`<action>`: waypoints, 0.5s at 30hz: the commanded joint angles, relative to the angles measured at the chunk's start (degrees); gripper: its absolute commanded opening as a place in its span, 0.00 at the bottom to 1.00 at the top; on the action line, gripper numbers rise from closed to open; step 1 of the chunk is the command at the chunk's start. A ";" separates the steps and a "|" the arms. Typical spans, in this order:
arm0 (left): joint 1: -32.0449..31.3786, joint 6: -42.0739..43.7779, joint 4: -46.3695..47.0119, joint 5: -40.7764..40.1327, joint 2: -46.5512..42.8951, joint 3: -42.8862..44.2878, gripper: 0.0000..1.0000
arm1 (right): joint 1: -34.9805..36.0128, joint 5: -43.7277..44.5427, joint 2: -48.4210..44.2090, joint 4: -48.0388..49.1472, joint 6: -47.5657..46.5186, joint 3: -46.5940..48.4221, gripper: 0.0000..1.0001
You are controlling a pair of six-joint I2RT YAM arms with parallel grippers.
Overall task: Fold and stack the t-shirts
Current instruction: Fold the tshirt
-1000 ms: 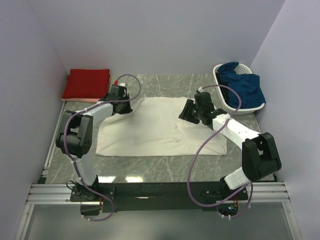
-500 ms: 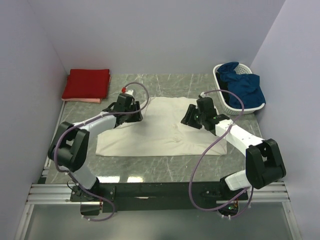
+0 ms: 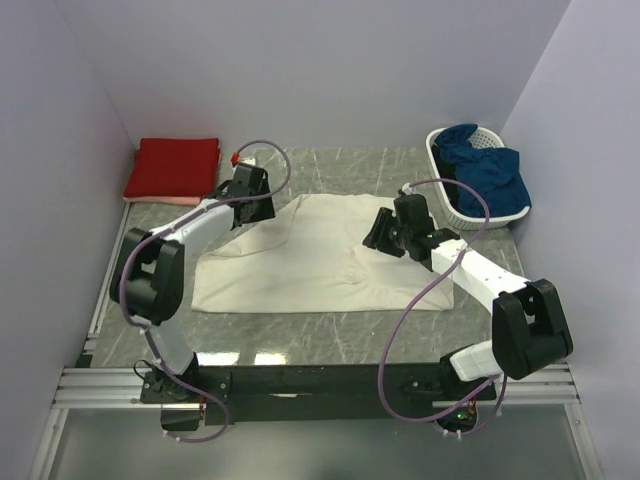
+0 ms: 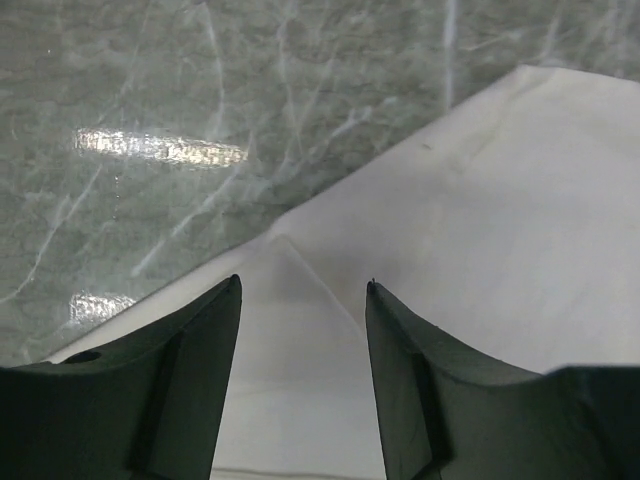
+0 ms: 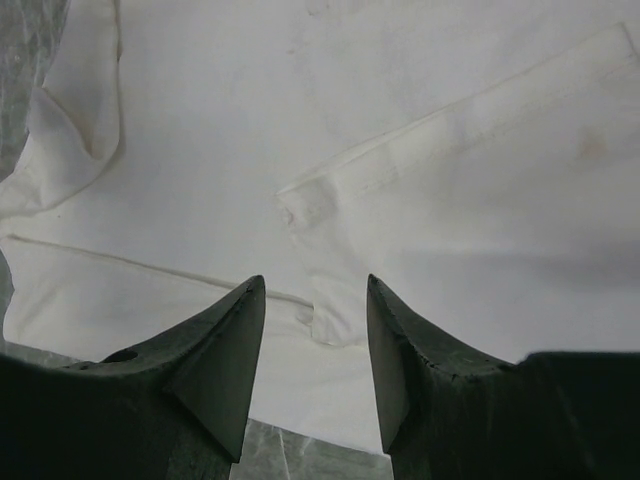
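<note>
The red t-shirt [image 3: 172, 167] lies folded at upper left; the central cream t-shirt [image 3: 320, 262] looks part-folded, unstacked. The left gripper [image 4: 303, 285] and right gripper [image 5: 315, 282] stand spread, empty.

The large t-shirt [image 3: 320, 258] is coloured cream, the folded t-shirt [image 3: 172, 167] red; the desk [image 3: 330, 170] is veined grey-green marble; the basket [image 3: 436, 152] is white, its cloth [image 3: 490, 175] dark blue.

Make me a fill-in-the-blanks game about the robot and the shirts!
The folded shirt in the far left corner is ____.
The white basket holds ____ cloth.
Above the cream t-shirt, the left gripper and right gripper both stand ____.
Missing words: red, blue, open.
</note>
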 commanded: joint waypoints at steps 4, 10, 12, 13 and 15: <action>1.48 3.10 -7.67 -2.49 7.81 9.43 0.57 | -0.60 1.54 -2.66 0.76 -1.59 -0.34 0.52; 1.57 4.51 -9.34 -1.79 12.55 12.78 0.51 | -0.95 1.10 -3.28 1.11 -1.41 -1.05 0.52; 1.57 4.60 -9.35 -1.61 13.26 12.78 0.50 | -0.95 1.10 -3.36 1.20 -1.50 -1.05 0.52; 1.57 4.60 -9.43 -1.52 13.44 12.78 0.50 | -0.95 1.10 -3.45 1.11 -1.50 -0.96 0.52; 1.57 4.51 -9.35 -1.09 13.53 12.60 0.49 | -1.04 1.19 -3.54 0.85 -1.58 -1.05 0.52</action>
